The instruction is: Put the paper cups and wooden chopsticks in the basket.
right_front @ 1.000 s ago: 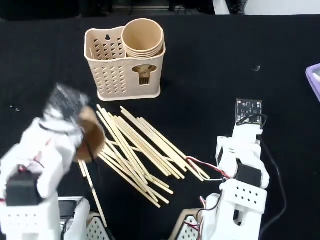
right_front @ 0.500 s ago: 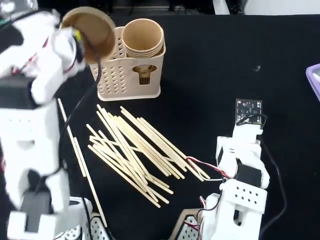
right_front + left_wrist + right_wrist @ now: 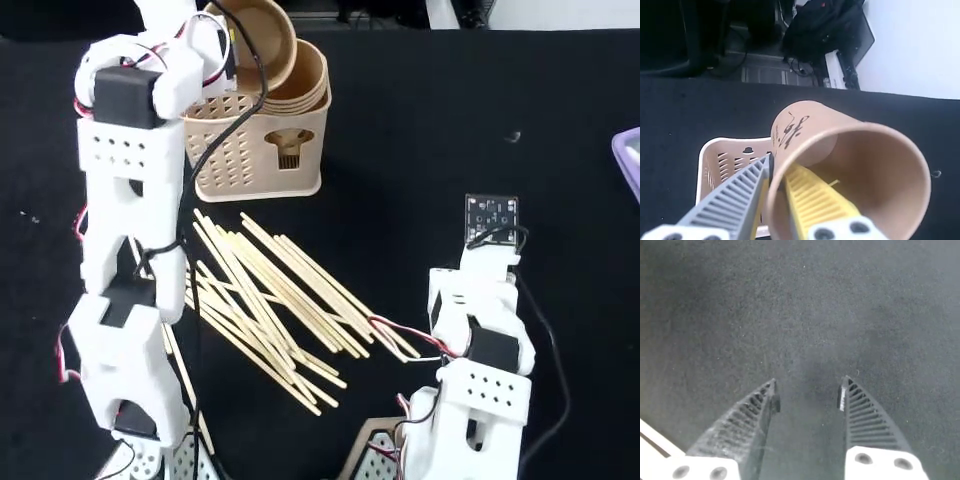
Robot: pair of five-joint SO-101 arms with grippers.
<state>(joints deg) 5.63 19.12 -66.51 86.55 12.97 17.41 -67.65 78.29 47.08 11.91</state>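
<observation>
Overhead, one paper cup [image 3: 262, 40] hangs tilted above the basket [image 3: 250, 150], its open mouth turned toward the high camera. The left gripper [image 3: 776, 167] has clamped the cup's wall, the yellow finger inside and the grey finger [image 3: 735, 192] outside. The cup sits just over the nested stack of cups [image 3: 305, 85] standing upright in the basket's right-hand compartment. Several rims show in that stack, though the exact number cannot be told. The basket's other compartment is mostly hidden behind the left arm [image 3: 125, 200], so what it holds cannot be told.

The wooden chopsticks [image 3: 270, 300] lie on the black table [image 3: 450, 120] in one loose, crisscrossed pile just in front of the basket. There are roughly two dozen, too overlapped to count exactly. A few strays lie beside the left arm's base.

The right arm [image 3: 480, 340] sits folded at the near edge, right beside the pile. The right gripper [image 3: 807, 392] is spread moderately wide over bare table, with nothing between its fingers.
</observation>
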